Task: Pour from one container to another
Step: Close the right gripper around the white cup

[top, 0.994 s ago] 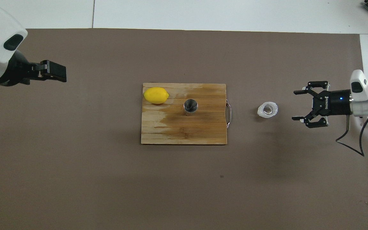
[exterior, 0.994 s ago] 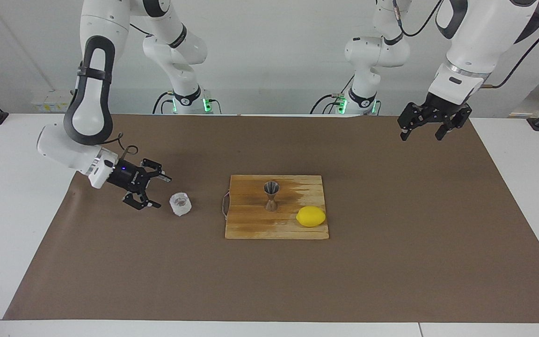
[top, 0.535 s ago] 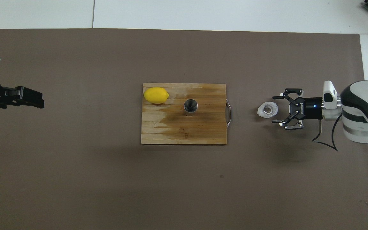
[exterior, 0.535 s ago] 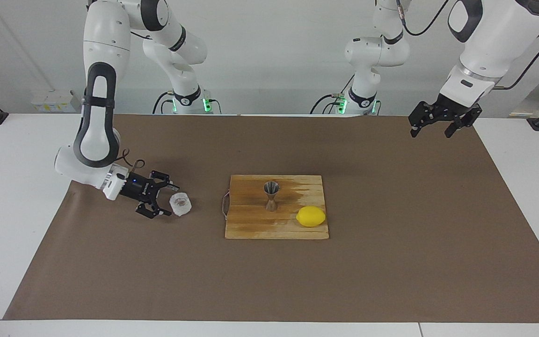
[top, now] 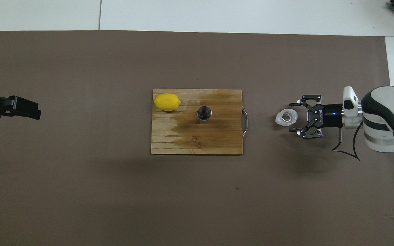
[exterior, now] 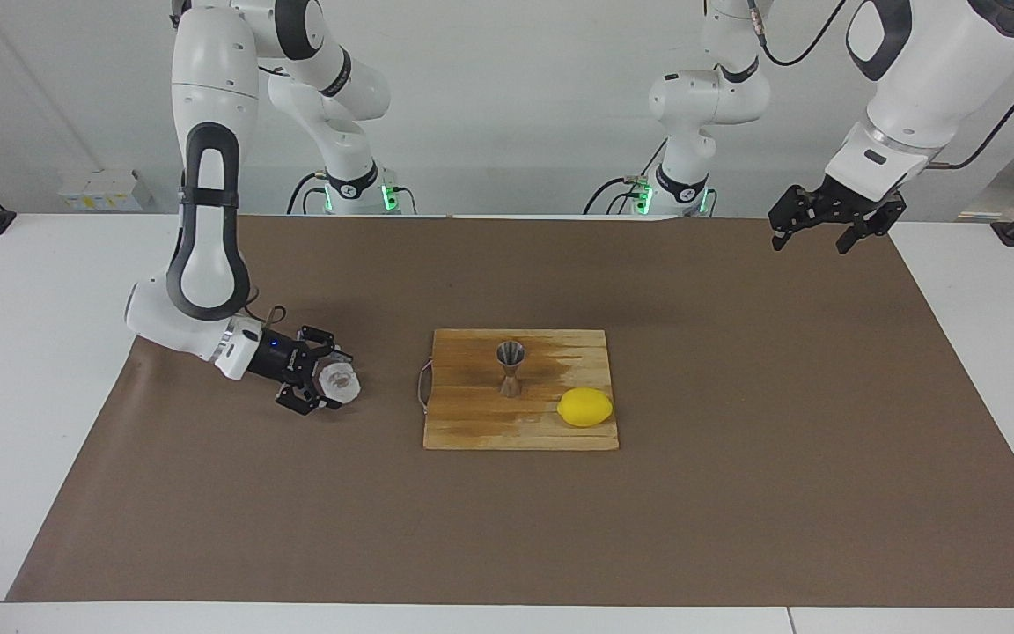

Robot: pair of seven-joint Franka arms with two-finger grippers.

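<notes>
Glass tumbler (exterior: 340,382) stands upright on the brown mat (exterior: 736,493), toward the right arm's end of the table, well apart from the wooden board (exterior: 472,423). Contents can't be made out. Right gripper (exterior: 324,384) is low and slants down at the tumbler, fingers spread to either side of the glass; from above the tips reach only partway along it, and no finger shows pressed against the wall, so I judge it not yet gripped. Steel jigger (exterior: 510,367) stands upright near the middle of the board, wide mouth up, nothing over it. Lemon (exterior: 584,407) lies on the same board, at the corner farther from the robots toward the left arm's end, near the jigger but apart from it. Left gripper (exterior: 825,231) hangs raised over the mat's edge at its own end, fingers spread, holding nothing; that arm waits. Progress, as I read it: only the approach to the tumbler is done. Left to do: close on the glass, lift it, carry it over the board to the jigger, tip it. The jigger's mouth is small and its waist narrow, so aim will matter, and a nudge could topple it.
</notes>
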